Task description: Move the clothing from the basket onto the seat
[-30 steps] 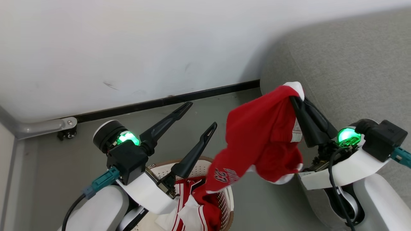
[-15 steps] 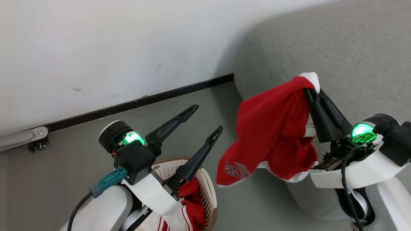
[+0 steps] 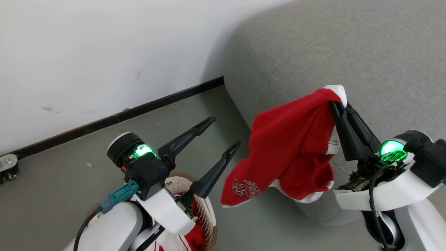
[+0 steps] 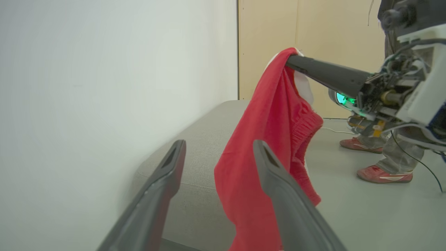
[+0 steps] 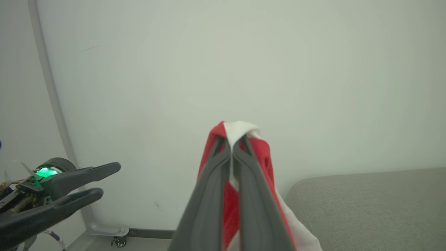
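– White wall (image 3: 104,45) takes the whole far side, with a black skirting strip (image 3: 156,101) along its foot. What stands against it?
– The seat (image 3: 348,52), grey fabric, with its rounded corner close against the wall at the upper right of the head view. Its left edge curves down towards the right arm.
– And open room?
– Bare grey-green floor (image 3: 69,181) runs from the skirting to the robot, between the seat's left edge and a small caster (image 3: 6,166) at the far left. In the left wrist view a person's red shoes (image 4: 383,176) stand on the floor behind the right arm, near a pale wooden panel (image 4: 313,42).
– Where is the basket (image 3: 208,209)?
– At the bottom edge of the head view, on the floor under the left forearm, apart from the seat. Some of the clothing (image 3: 195,240) lies inside it, red with white stripes.
– And the carried piece?
– A red garment (image 3: 289,146) hangs free from the right gripper (image 3: 339,104). In the head view it overlaps the seat's left edge and the floor beside it. Its white-trimmed top is pinched at the fingertips; the rest droops below and to the left of them, with a printed number near the lowest hem.
– So the right fingers grip it?
– Pressed together on the fabric, plain in the right wrist view. The left gripper (image 3: 225,131) holds nothing, its fingers spread wide, just left of the hanging cloth and apart from it, above the basket
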You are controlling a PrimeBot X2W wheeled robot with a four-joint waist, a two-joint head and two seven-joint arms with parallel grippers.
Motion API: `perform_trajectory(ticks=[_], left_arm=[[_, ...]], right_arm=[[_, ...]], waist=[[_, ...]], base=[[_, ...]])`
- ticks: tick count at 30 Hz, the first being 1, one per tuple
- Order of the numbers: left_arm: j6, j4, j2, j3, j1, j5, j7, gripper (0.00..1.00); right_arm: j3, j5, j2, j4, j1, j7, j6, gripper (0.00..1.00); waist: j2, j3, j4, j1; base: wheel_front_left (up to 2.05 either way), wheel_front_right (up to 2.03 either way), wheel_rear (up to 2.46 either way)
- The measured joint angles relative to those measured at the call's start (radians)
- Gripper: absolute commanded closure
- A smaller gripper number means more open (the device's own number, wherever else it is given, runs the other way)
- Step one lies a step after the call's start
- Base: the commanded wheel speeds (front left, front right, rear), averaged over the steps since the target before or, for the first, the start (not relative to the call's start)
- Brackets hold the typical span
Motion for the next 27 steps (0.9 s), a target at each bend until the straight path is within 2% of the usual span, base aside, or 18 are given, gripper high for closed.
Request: perform_trajectory(ticks=[11,20,27], left_arm=[[0.000,-0.003,0.019,0.006,0.000,0.000,0.011,0.00],[0.013,-0.025,0.028,0.008,0.000,0.001,0.035,0.00],[0.021,-0.050,0.035,0.008,0.000,0.007,0.054,0.00]], right_arm=[[-0.002,0.000,0.012,0.004,0.005,0.000,0.000,1.00],[-0.081,-0.033,0.024,0.049,-0.016,0.000,0.000,1.00],[-0.144,-0.071,0.021,0.112,-0.113,0.000,0.000,1.00]], waist=[[0.0000,0.021,-0.075,0.0000],[0.0000,0.059,-0.101,-0.0001],[0.0000,0.096,-0.099,0.0000]], base=[[0.00,0.00,0.00],[0.00,0.00,0.00],[0.00,0.00,0.00]])
